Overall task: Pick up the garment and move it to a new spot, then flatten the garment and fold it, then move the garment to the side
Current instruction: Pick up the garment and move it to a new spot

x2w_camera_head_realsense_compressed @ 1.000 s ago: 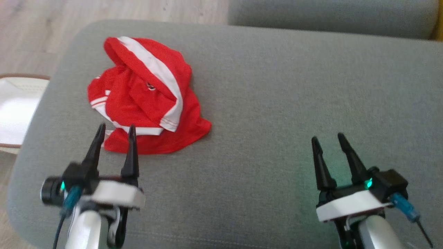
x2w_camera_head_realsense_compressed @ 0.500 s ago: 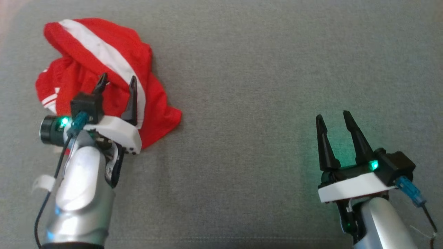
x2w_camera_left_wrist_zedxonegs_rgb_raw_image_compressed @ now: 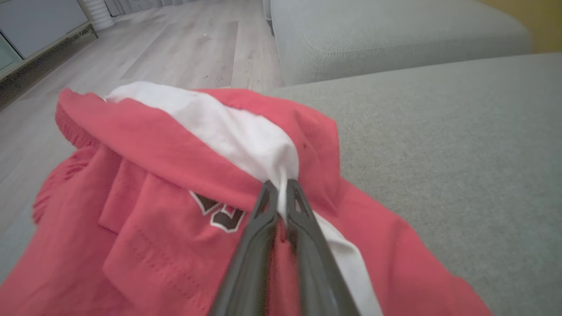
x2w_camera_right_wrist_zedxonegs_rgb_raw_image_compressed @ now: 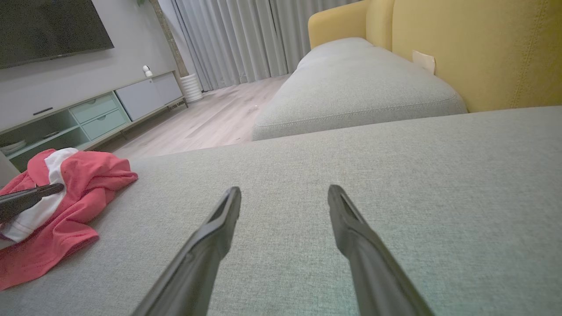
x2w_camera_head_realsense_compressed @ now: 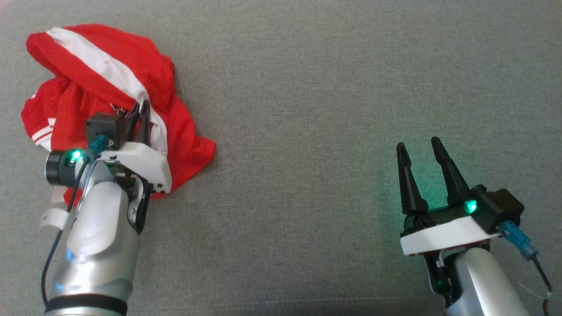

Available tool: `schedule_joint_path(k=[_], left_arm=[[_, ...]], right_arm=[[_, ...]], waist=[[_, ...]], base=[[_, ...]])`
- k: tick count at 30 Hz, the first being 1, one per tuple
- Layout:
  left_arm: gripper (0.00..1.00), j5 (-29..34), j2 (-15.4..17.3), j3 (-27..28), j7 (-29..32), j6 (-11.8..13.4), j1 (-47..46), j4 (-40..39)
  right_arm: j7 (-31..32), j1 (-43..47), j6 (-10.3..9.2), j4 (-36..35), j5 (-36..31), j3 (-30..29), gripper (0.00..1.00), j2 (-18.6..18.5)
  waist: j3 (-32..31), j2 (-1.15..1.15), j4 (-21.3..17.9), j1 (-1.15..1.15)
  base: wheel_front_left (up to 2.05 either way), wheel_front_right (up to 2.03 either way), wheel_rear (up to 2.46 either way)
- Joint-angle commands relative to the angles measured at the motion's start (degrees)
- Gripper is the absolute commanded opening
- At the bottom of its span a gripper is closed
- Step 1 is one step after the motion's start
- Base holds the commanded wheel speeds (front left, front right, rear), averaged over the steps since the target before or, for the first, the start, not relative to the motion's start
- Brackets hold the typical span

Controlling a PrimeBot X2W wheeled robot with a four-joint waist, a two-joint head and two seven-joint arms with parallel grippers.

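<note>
Head view: a crumpled red garment (x2w_camera_head_realsense_compressed: 101,83) lies at the left of a grey sofa cushion (x2w_camera_head_realsense_compressed: 329,109), with the left gripper (x2w_camera_head_realsense_compressed: 138,109) down in its folds. Left wrist view: its jaws, nearly closed, pinch only a thin fold at the white stripe (x2w_camera_left_wrist_zedxonegs_rgb_raw_image_compressed: 228,127), which may slip free on lifting. Right wrist view: the right gripper (x2w_camera_right_wrist_zedxonegs_rgb_raw_image_compressed: 284,189) hovers wide open and empty, well apart.

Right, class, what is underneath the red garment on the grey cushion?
The grey cushion shows beside the crumpled red garment, which rests on it. Anything beneath its folds is covered. Fingers of the left gripper pinch its white stripe.
</note>
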Motion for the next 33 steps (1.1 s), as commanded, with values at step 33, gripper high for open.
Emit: schedule_joint_path(k=[33], left_arm=[[0.0, -19.2, -3.2, -20.7, -2.8, 5.2, -11.8, -25.1]], right_arm=[[-0.6, -2.3, -0.04, -1.7, 5.8, 8.4, 1.0, -0.3]], waist=[[-3.3, 0.0, -16.8, -0.01]], base=[[0.0, 0.0, 0.0]])
